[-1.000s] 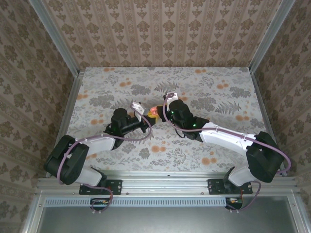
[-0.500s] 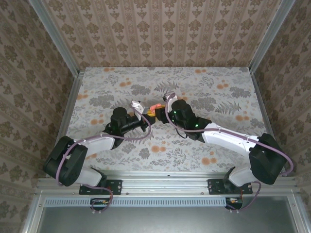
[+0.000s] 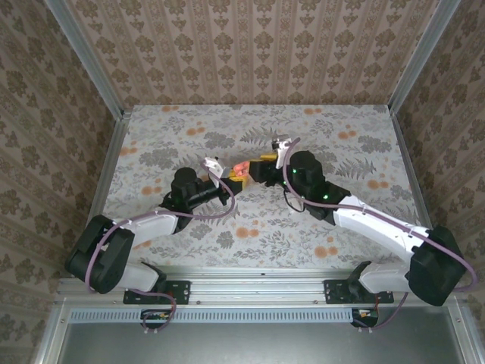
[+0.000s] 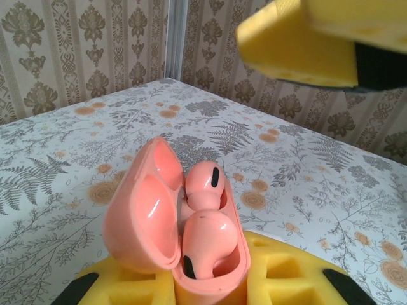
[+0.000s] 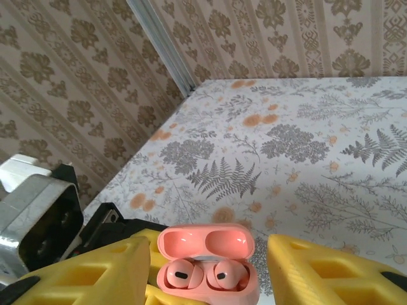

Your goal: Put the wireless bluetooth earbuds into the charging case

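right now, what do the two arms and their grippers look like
The left arm and right arm: white links, bulky black joints, a thin purple cable looped along each. Grippers carry blocky yellow fingers with rectangular recesses.

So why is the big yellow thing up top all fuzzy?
Left wrist view: that yellow finger of the other arm looks very close to the lens, so it blurs, while the pink case looks sharp. Top external view: evenly lit, no glare.
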Motion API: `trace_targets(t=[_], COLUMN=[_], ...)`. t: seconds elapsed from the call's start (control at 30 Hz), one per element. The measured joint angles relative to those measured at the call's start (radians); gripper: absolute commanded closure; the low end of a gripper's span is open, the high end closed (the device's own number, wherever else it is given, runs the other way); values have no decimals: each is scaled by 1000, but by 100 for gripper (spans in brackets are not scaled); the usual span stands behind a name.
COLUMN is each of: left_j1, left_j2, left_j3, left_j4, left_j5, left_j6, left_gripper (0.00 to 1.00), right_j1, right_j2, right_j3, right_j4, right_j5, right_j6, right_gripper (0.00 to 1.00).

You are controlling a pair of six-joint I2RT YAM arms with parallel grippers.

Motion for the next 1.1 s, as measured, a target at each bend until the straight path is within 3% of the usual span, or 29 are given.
trace_targets(t=[0.33, 0.53, 0.67, 0.87, 1.1], left_j1=[0, 0, 0, -3, -22], left_j2=[-31, -77, -103, -146, -160], left_j3=[14, 38, 47, 50, 51], left_j4=[-33, -78, -126, -185, -221], left_j5=[106, 173, 211, 251, 266], left_j6=[3, 32, 63, 107, 140], left_gripper=[84, 84, 84, 84, 84], right_j1=[-159, -229, -244, -246, -244], right_j2=[-32, -88, -152, -207, -94], right_j3=[-34, -80, -147, -165, -53], right_j4=[11, 17, 35, -31, -166], right_j5=[-248, -407, -493, -602, -761], right_j6=[18, -95, -233, -475, -663], right_gripper=[36, 25, 8, 7, 10])
